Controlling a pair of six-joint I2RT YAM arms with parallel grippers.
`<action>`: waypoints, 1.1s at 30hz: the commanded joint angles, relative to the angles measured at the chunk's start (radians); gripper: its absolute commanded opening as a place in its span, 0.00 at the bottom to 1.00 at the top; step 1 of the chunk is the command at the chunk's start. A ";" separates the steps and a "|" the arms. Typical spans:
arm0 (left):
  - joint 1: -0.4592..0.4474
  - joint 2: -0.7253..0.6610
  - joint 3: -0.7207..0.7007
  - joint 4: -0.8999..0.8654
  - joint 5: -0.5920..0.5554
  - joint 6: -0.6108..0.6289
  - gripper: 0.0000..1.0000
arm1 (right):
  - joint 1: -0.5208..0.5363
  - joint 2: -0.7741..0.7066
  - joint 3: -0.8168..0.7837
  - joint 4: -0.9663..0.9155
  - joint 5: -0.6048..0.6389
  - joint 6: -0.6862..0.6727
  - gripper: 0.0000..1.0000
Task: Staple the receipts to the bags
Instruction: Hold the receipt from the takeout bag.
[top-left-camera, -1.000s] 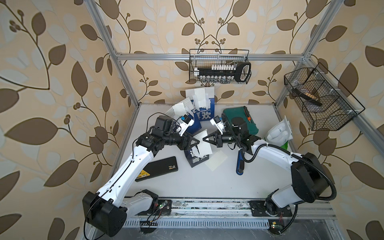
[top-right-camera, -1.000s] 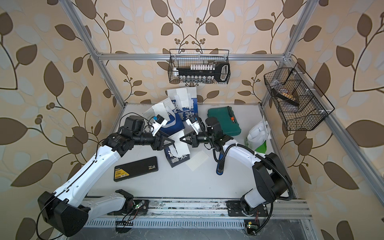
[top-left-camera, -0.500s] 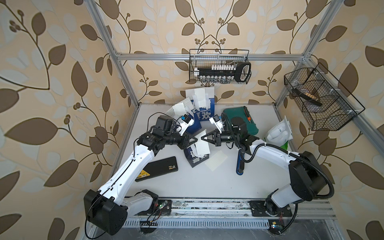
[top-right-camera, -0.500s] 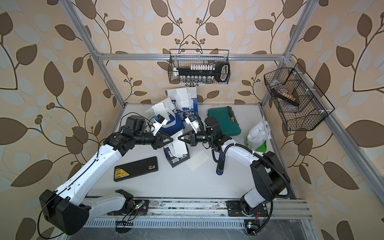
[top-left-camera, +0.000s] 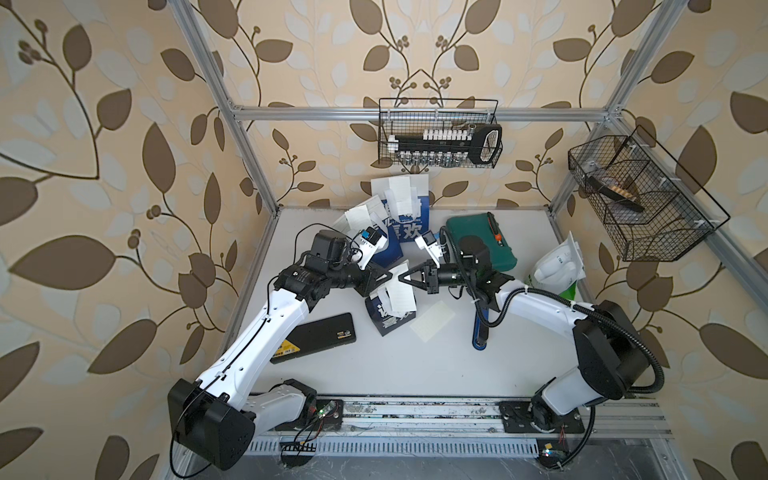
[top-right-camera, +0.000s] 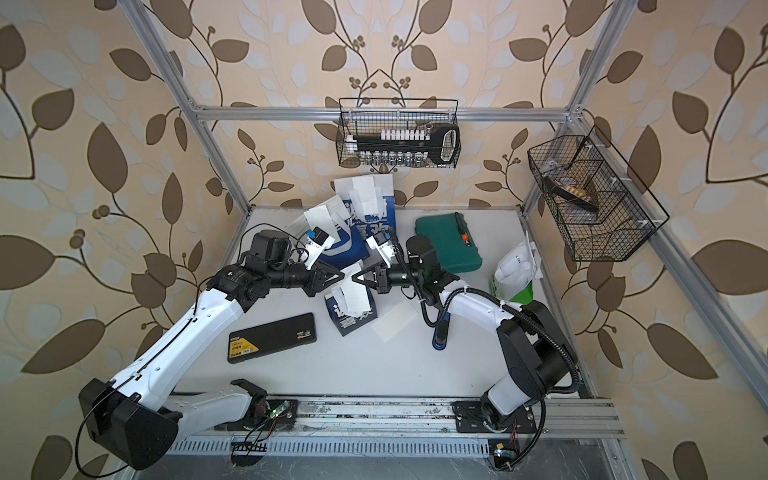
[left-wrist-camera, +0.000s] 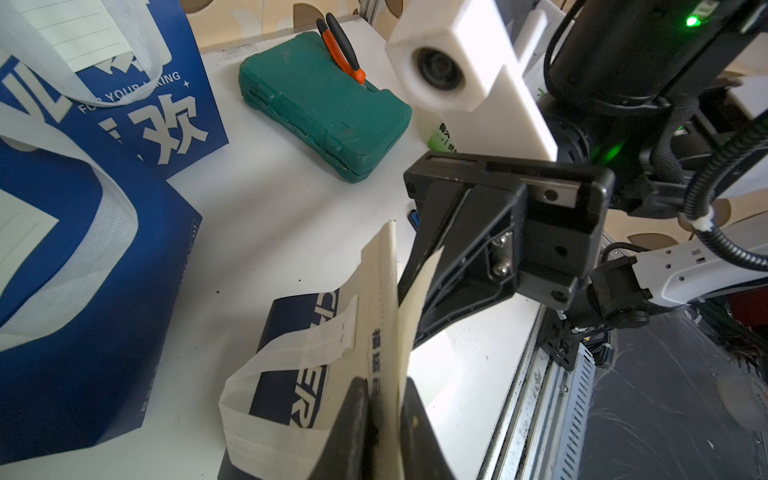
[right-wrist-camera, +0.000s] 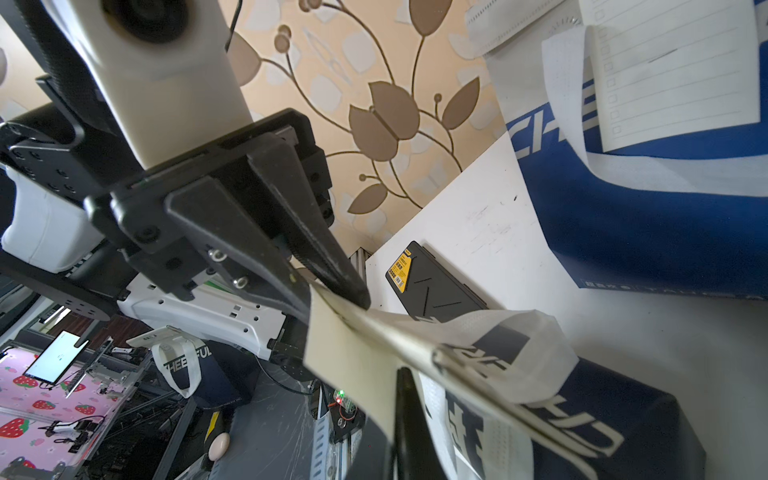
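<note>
Obs: the left gripper (top-left-camera: 390, 276), jaws wide a second ago, is now drawn together on one edge of the receipt (top-left-camera: 402, 296), with the printed lip of the small navy bag (top-left-camera: 394, 322) caught in the same pinch. The right gripper (top-left-camera: 402, 277) remains clamped on the slip's opposite edge. The bag's body sits just below both jaw pairs. Judgement: paper and bag are pinned together, so one gripper must let go to staple.

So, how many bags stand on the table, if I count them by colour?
Blue-and-white bags: 2
Navy bag: 1
White-and-green bag: 1
Total: 4
</note>
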 joint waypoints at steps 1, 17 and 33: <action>0.006 -0.004 -0.007 0.020 -0.015 0.004 0.15 | 0.005 0.019 -0.025 0.040 -0.014 0.018 0.00; 0.007 0.010 0.014 0.005 -0.015 0.003 0.40 | 0.009 0.027 -0.011 -0.023 -0.056 -0.031 0.00; 0.006 -0.062 -0.021 -0.059 -0.053 0.009 0.38 | 0.016 0.064 0.012 -0.006 -0.094 -0.009 0.00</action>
